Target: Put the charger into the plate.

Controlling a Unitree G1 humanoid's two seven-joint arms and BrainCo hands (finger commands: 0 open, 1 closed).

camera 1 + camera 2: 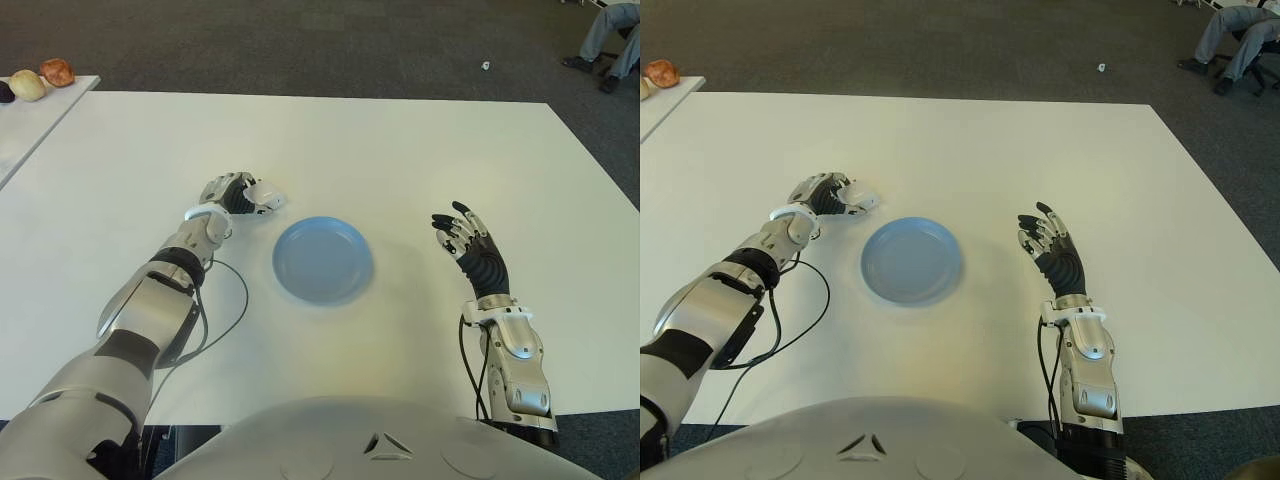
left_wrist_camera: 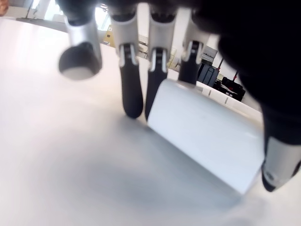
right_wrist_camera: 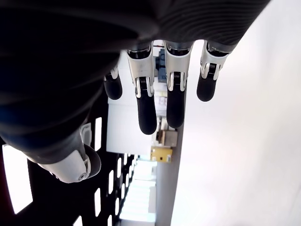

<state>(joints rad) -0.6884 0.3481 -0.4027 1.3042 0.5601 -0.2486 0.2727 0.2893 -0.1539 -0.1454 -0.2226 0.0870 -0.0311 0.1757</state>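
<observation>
Left eye view: white table [image 1: 400,140] on dark carpet [image 1: 300,45], left hand [image 1: 232,194] grasping charger [image 1: 267,196], right hand [image 1: 462,235] released.

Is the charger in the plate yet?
No. The blue plate is empty; the white charger sits at the left hand, left of the plate.

White bench on dark carpet
The bench [image 1: 400,140] stands on grey carpet [image 1: 300,40]; a second table [image 1: 30,120] adjoins at left.
</observation>
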